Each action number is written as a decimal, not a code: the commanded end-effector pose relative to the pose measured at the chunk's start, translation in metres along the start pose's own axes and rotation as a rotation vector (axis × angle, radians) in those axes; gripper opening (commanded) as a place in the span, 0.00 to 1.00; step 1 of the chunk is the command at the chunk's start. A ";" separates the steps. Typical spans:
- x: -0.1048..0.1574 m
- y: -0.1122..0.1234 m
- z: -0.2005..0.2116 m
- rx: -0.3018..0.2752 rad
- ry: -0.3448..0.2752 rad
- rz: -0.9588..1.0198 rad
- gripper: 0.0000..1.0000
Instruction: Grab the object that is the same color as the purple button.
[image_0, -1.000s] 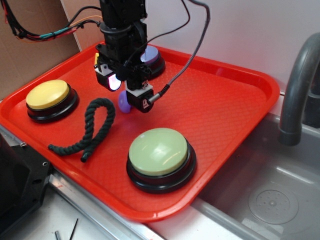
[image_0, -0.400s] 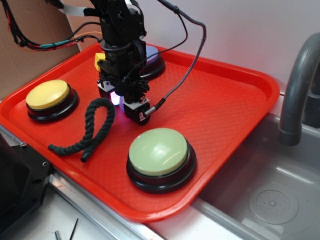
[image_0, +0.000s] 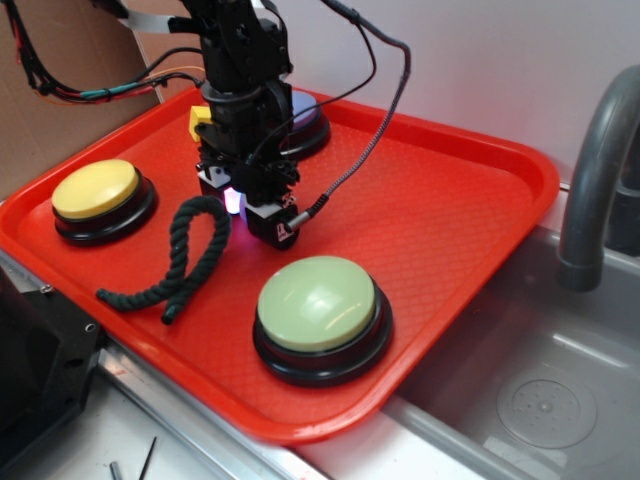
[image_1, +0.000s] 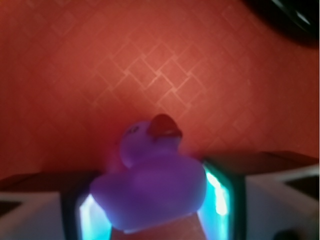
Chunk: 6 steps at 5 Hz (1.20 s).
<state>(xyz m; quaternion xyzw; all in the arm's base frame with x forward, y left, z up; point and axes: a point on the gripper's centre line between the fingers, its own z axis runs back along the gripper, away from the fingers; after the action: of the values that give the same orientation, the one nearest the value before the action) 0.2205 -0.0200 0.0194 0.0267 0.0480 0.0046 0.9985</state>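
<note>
The object (image_1: 150, 177) is a small purple duck-shaped toy with a red bill, sitting on the red tray (image_0: 450, 210). My gripper (image_0: 243, 205) is down on the tray, one finger on each side of the toy's body (image_0: 234, 200). In the wrist view the lit pads (image_1: 216, 192) flank the toy closely, and the gripper (image_1: 150, 212) has closed on it. The purple button (image_0: 308, 112) sits at the tray's back edge, mostly hidden behind the arm.
A yellow-topped button (image_0: 95, 190) sits at the left and a pale green-topped one (image_0: 318, 303) at the front. A dark twisted rope (image_0: 185, 260) lies just left of the gripper. A yellow wedge (image_0: 198, 120) peeks out behind the arm. A sink (image_0: 540, 400) and faucet (image_0: 600, 170) are to the right.
Over the last second the gripper dropped from above the toy down to the tray, its fingers now straddling it. Since 0.4 s ago almost nothing but the closing fingers has moved.
</note>
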 end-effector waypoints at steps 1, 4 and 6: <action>0.024 0.000 0.109 0.015 -0.156 -0.048 0.00; -0.036 0.021 0.222 -0.051 -0.147 0.216 0.00; -0.032 0.035 0.223 -0.045 -0.225 0.232 0.00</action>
<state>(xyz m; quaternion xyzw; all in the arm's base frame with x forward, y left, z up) 0.2121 -0.0059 0.2343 0.0091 -0.0395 0.1100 0.9931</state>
